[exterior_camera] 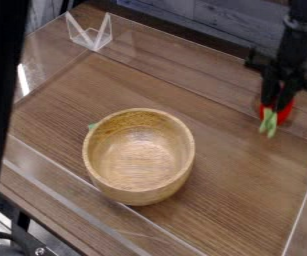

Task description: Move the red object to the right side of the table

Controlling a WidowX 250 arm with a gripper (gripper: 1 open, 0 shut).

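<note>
The red object (275, 112) is a small glossy red toy fruit with a light green stem hanging below it. My gripper (276, 104) is shut on it and points straight down at the right side of the table (236, 190), holding the fruit just above the dark wood surface. The black arm runs up out of the top right of the frame. The frame is blurred around the fingers.
A round light wooden bowl (140, 155) stands left of centre near the front. Low clear acrylic walls border the table, with a clear folded stand (89, 32) at the back left. A dark blurred bar (2, 110) covers the left edge of the view.
</note>
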